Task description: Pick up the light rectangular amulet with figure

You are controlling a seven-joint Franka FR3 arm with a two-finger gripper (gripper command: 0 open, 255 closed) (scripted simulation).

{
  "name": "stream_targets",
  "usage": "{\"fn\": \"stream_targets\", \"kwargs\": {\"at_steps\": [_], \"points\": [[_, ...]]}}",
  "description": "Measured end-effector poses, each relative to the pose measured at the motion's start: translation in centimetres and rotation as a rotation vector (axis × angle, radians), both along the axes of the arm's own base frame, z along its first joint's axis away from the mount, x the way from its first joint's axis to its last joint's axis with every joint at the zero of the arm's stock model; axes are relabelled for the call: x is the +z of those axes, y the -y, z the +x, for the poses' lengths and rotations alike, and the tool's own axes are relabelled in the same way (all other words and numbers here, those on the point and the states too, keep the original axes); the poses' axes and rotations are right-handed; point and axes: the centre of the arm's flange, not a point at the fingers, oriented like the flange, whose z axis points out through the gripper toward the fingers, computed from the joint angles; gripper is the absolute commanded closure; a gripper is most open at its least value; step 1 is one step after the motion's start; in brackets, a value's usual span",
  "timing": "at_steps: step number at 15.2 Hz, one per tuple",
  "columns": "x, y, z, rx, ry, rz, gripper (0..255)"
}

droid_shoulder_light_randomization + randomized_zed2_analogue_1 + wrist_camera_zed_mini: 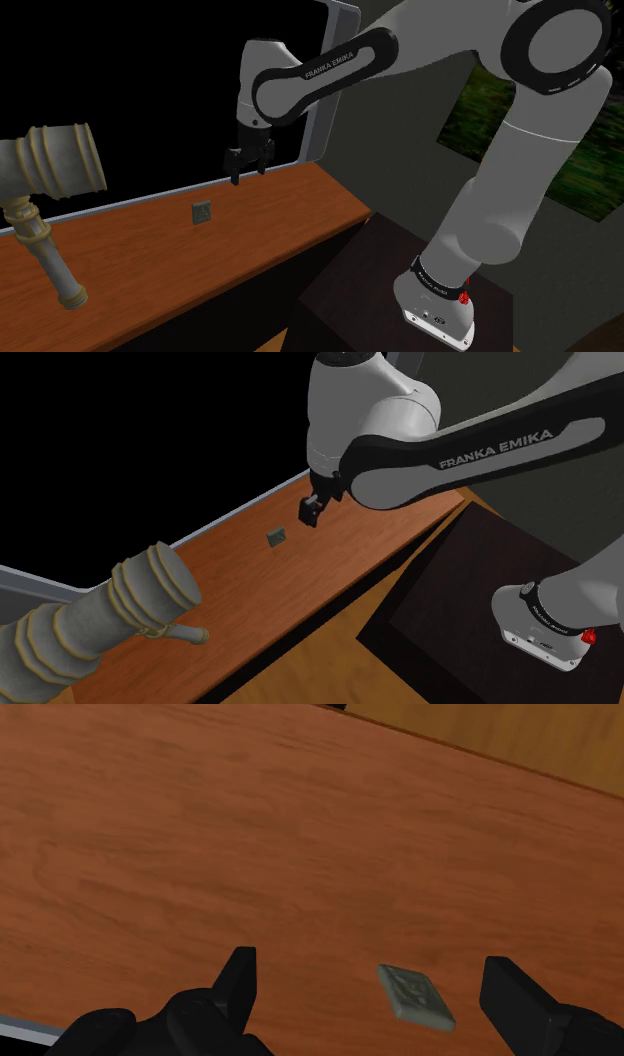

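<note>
Hovering all-black two-finger gripper, spread apart, holding nothing | grey-green rectangular amulet on reddish-brown wooden tabletop, shoulder view's centre-left, below-left of gripper

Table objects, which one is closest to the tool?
The small flat rectangular amulet, lying just below the open tool; the large ringed pipe-like object sits far off at the shoulder view's left.
</note>
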Motion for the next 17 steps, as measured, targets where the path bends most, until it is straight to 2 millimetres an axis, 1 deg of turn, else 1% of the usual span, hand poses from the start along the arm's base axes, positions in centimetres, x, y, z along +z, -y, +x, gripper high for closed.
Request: {"fn": "stream_targets", "kwargs": {"at_steps": [4,5,7,9,12,13,17], "points": [[-3.4,-2.5,3.1,0.003,0.003,-0.015,0],[-4.1,-2.8,4.1,0.004,0.003,-0.019,0],[-5.6,-4.2,5.6,0.005,0.004,-0.027,0],[-7.5,-5.9,7.1,0.006,0.006,-0.035,0],[-10.1,-7.6,9.6,0.008,0.008,-0.047,0],[-10.8,-8.2,10.0,0.009,0.008,-0.050,0],[-13.3,-8.6,10.4,0.009,0.009,-0.053,0]]}}
